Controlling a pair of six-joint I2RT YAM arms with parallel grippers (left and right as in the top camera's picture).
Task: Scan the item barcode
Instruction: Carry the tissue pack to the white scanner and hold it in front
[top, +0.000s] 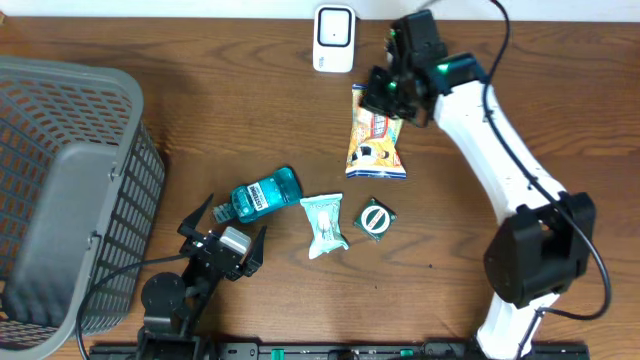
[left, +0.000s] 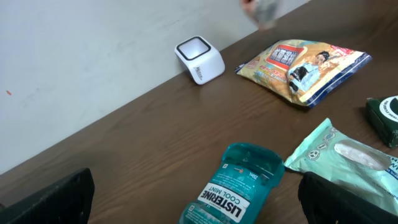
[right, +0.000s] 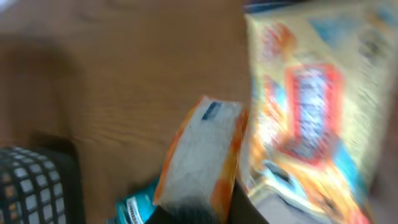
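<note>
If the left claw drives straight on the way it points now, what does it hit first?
Nothing close by: it points almost level and would pass over the mouthwash bottle, which lies just ahead of the open left claw, roughly centred. The green pouch sits off to the right. Depth is unclear.

Tabletop (top: 250, 110) layout, seen from overhead
Basket (top: 128, 205) at left edge; scanner (top: 333, 38) at far edge; snack bag (top: 376, 148) just before it; nearer the front, left to right: bottle (top: 262, 195), wipes pack (top: 324, 224), small packet (top: 376, 219)
</note>
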